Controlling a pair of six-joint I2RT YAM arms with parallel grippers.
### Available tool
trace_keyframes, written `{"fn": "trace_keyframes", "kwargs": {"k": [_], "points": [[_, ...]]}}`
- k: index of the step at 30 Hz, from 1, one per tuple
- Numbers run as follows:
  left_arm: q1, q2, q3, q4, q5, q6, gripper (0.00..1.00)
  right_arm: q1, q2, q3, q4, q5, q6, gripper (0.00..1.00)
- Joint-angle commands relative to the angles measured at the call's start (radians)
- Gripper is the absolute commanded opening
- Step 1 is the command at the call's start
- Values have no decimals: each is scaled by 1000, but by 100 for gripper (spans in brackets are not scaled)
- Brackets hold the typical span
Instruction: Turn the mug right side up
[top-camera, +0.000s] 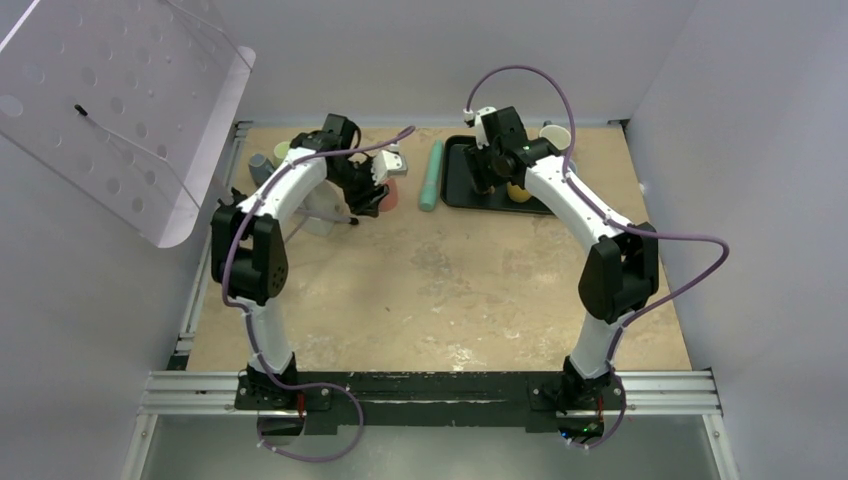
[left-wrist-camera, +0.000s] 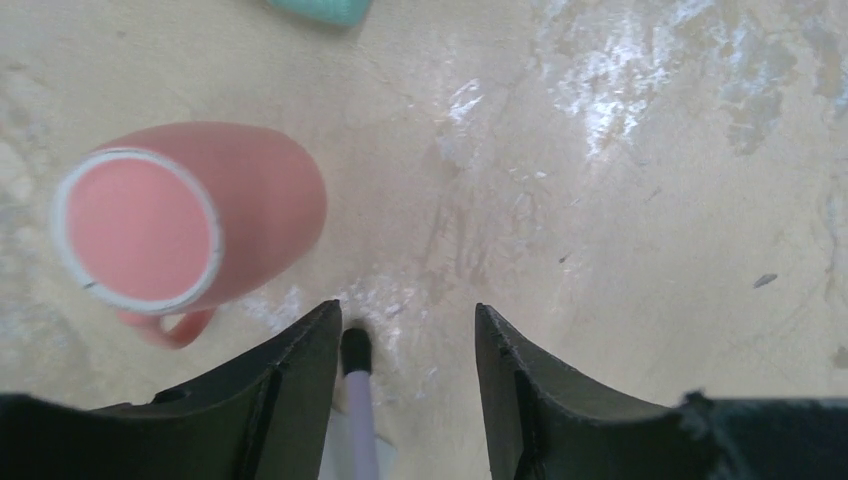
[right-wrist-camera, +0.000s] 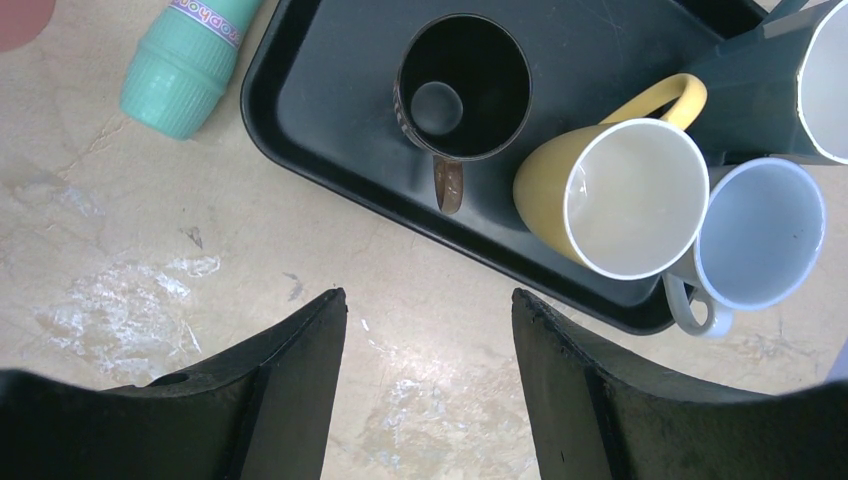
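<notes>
A pink mug (left-wrist-camera: 190, 215) stands upside down on the table, its flat white-ringed base facing up and its handle at the lower left. In the top view only a sliver of it (top-camera: 392, 193) shows beside the left arm's wrist. My left gripper (left-wrist-camera: 408, 320) is open and empty, hovering just beside the mug and apart from it; it also shows in the top view (top-camera: 372, 192). A thin rod with a black tip (left-wrist-camera: 355, 352) lies below its left finger. My right gripper (right-wrist-camera: 430, 300) is open and empty over the tray (top-camera: 487, 168).
A black tray (right-wrist-camera: 330, 100) at the back right holds a dark brown mug (right-wrist-camera: 463, 85), a yellow mug (right-wrist-camera: 620, 195) and a dark teal container (right-wrist-camera: 770, 90); a pale blue mug (right-wrist-camera: 760, 235) overhangs its edge. A teal bottle (top-camera: 431, 175) lies left of the tray. A clear perforated panel (top-camera: 110, 100) leans at the back left.
</notes>
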Motion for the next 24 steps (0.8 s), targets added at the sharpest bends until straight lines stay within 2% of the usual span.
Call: {"fn": "trace_keyframes", "kwargs": {"k": [1, 4, 10, 14, 19, 21, 24], "points": [[45, -16, 148, -62, -28, 70, 62, 2, -52, -17, 21, -6, -5, 64], [66, 59, 267, -127, -107, 130, 71, 3, -60, -29, 16, -6, -8, 64], [78, 194, 339, -68, -196, 243, 76, 3, -63, -31, -1, 2, -7, 64], [78, 257, 377, -73, -161, 313, 75, 3, -66, -26, -11, 6, -9, 64], [68, 287, 371, -98, -105, 323, 70, 3, -72, -32, -14, 9, -10, 64], [61, 266, 316, -122, -81, 339, 66, 3, -76, -40, -10, 8, -7, 64], [55, 182, 170, -75, -47, 327, 60, 3, -84, -55, -3, 7, -5, 64]]}}
